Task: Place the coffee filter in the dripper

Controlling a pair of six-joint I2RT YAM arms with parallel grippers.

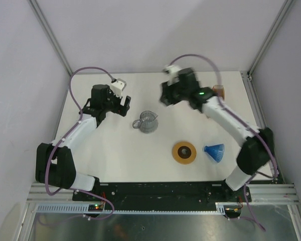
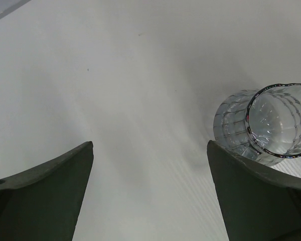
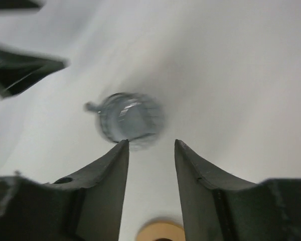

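Observation:
The dripper [image 1: 214, 152], a small translucent blue ribbed cone, lies on its side at the near right of the white table. No single tan paper filter shows in any view. My left gripper [image 1: 123, 104] is open and empty, just left of the clear glass jug [image 1: 146, 121]; in the left wrist view [image 2: 150, 145] its jaws stand wide apart over bare table, with the jug [image 2: 271, 123] at the right. My right gripper [image 1: 165, 97] hovers behind the jug, far from the dripper; in the right wrist view [image 3: 151, 144] its jaws are apart and hold nothing.
A flat brown ring with a dark hole [image 1: 184, 152] lies left of the dripper and shows at the bottom of the right wrist view [image 3: 160, 232]. An orange-brown stack of filters [image 1: 218, 92] sits at the far right, partly hidden by the right arm. White walls enclose the table.

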